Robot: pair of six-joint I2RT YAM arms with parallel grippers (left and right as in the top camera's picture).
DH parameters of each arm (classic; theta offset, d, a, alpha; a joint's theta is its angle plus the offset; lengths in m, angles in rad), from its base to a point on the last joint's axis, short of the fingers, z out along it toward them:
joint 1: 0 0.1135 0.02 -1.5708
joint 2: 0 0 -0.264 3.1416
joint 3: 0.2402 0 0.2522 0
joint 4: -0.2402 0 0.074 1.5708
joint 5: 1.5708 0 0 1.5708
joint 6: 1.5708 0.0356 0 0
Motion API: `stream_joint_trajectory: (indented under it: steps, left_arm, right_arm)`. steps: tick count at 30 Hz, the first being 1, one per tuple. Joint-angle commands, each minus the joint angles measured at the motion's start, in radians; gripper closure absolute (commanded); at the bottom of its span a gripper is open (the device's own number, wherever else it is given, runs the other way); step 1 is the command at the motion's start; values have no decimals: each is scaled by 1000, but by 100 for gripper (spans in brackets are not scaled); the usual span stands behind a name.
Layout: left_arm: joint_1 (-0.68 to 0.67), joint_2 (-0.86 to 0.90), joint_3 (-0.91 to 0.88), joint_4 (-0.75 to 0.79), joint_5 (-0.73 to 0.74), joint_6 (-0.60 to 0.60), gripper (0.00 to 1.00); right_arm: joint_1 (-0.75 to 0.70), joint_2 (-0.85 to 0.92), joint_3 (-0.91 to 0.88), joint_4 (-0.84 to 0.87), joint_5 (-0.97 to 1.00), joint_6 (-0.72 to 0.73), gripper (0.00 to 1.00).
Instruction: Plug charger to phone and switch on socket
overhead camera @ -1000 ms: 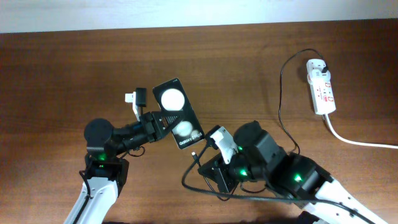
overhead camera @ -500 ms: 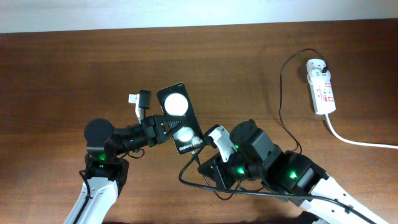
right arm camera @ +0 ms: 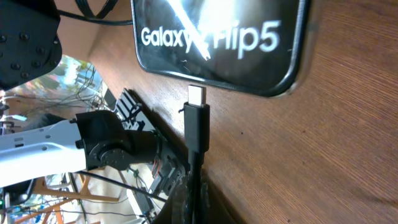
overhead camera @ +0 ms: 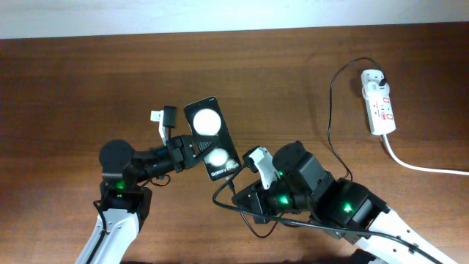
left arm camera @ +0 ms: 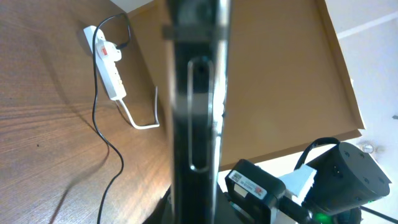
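Here, the left gripper (overhead camera: 189, 149) has its jaws clenched on the phone (overhead camera: 212, 144), gripping it from the side nearer the left arm. The phone is black and glossy, and its long axis is held diagonally in the air above the middle of the wooden counter (overhead camera: 293, 88). Two white round spots show on its upper face, and the lettering "Galaxy Z Flip5" sits at the end nearer the right arm. In the left wrist view the phone appears edge-on as a dark, blurred vertical bar.

The right gripper (overhead camera: 238, 188) appears to have its jaws closed on the charger (overhead camera: 330, 110) just behind the USB-C connector tip (right arm camera: 197, 96), though the grip itself is blurred at the bottom of the right wrist view. The tip stands upright, pointing at the lettered end of the phone. It is just beside that edge and not touching it, with a narrow strip of wood visible between them. Behind the right gripper the thin black cable forms a loose loop on the counter.

The socket (overhead camera: 379, 101), a white power strip with red switch marks, lies at the right of the counter, well apart from both grippers. The charger's black plug (overhead camera: 386, 78) sits in its far end, and a thick white cord (overhead camera: 425, 167) leaves its near end toward the right edge
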Motion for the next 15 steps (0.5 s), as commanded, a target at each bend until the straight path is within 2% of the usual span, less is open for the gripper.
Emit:
stream_joint_trajectory:
  steps: [1,15]
  left_arm:
    - [-2,-13,18,10,15,12,100]
    - [-3,-13,18,10,27,-3,100]
  right_arm:
    - [8,-17,5,6,21,19,96]
    - [8,-17,5,50,-2,19,96]
